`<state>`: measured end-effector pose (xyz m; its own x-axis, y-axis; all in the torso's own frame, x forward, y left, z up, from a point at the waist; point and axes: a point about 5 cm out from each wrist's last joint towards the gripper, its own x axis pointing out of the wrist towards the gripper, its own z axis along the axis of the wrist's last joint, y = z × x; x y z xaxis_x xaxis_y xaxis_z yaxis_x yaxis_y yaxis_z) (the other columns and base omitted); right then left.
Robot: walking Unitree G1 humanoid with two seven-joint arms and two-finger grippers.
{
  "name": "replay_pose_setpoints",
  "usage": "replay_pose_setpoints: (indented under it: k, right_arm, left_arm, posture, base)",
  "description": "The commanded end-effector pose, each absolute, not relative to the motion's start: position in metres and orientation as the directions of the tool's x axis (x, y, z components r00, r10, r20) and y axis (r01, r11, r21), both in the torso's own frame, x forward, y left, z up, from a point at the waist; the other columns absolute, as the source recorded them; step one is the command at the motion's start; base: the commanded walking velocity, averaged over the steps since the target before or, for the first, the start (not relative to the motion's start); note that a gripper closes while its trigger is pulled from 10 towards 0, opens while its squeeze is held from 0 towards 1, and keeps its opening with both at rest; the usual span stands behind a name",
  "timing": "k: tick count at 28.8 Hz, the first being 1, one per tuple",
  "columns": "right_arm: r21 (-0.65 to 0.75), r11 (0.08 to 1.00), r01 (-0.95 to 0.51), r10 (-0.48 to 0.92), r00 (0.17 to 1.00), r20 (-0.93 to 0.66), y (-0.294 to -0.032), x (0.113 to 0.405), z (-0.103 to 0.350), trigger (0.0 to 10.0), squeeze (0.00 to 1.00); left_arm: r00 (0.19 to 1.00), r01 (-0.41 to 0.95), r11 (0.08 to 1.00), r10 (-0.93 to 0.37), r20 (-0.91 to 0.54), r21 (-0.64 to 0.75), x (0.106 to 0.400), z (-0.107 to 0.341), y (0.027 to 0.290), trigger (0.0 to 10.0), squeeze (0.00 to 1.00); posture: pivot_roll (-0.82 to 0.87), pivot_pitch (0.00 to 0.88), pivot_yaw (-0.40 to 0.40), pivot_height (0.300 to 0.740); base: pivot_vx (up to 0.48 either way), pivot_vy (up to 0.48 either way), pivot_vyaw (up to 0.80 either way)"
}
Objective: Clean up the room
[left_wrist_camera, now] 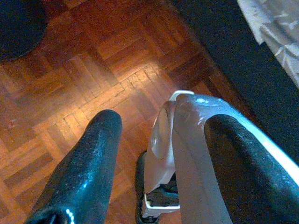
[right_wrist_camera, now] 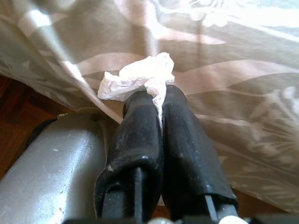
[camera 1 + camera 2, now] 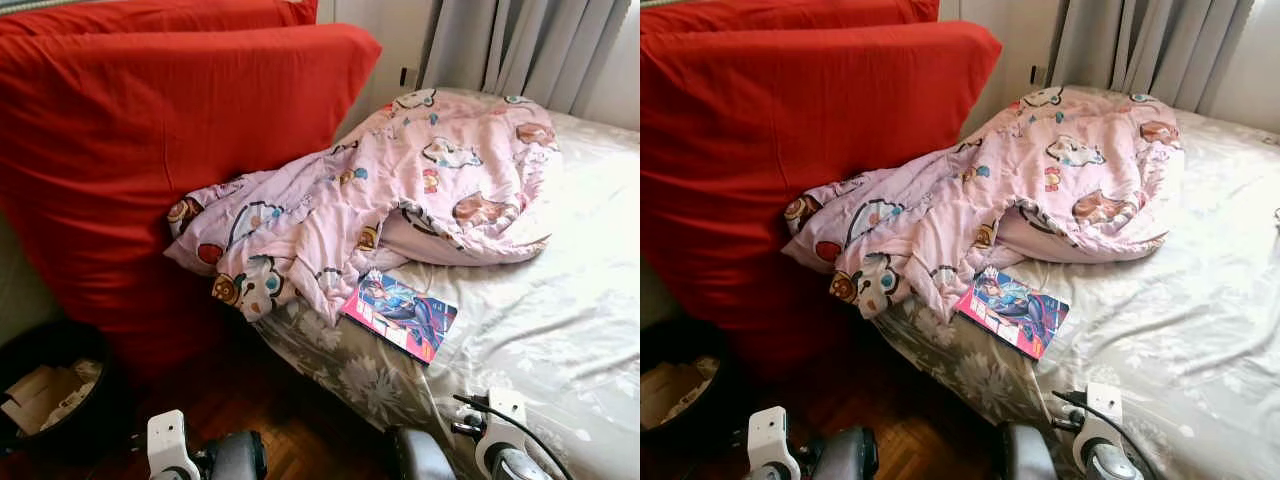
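In the right wrist view my right gripper (image 2: 156, 95) is shut on a crumpled white tissue (image 2: 138, 77), held low beside the bed's draped floral sheet (image 2: 224, 56). My left gripper (image 1: 163, 126) hangs open over the parquet floor (image 1: 93, 70), with nothing between its fingers. On the bed lie a rumpled pink cartoon-print quilt (image 3: 400, 190) and a colourful comic book (image 3: 400, 313) near the mattress edge. A black waste bin (image 3: 50, 390) holding paper scraps stands on the floor at the lower left.
Two large red pillows (image 3: 150, 130) lean upright against the bed's left side. Grey curtains (image 3: 530, 45) hang behind the bed. The grey floral bedsheet (image 3: 560, 300) stretches to the right. Dark wooden floor (image 3: 300, 430) lies between the bin and the bed.
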<state>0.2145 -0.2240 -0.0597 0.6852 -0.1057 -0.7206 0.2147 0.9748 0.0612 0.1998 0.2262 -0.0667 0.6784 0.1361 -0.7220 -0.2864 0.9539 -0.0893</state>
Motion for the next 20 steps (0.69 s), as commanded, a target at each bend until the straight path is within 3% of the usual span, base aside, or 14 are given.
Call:
replay_pose_setpoints:
  k: [1,15,20]
  right_arm:
    - [0.069,0.965,0.253,-0.125,0.674,-0.728,-0.2294,0.2132,-0.0596,10.0,0.00]
    - [0.063,0.963,0.261,-0.135,0.673,-0.727,-0.2330,0.2156,-0.0575,10.0,0.00]
    - [0.071,0.959,0.275,-0.138,0.669,-0.731,-0.2329,0.2137,-0.0587,10.0,0.00]
  left_arm:
    - [0.668,-0.284,0.955,0.129,-0.733,-0.091,0.1999,-0.0674,0.2254,10.0,0.00]
    - [0.663,-0.286,0.953,0.119,-0.739,-0.102,0.1980,-0.0686,0.2250,10.0,0.00]
    - [0.660,-0.288,0.953,0.122,-0.742,-0.099,0.1973,-0.0690,0.2252,10.0,0.00]
  posture:
    - [0.06,0.000,-0.016,0.650]
    - [0.07,0.000,-0.024,0.740]
    - [0.07,0.000,-0.024,0.740]
  base:
    - [0.000,0.000,0.00]
    - [0.000,0.000,0.00]
    - [0.000,0.000,0.00]
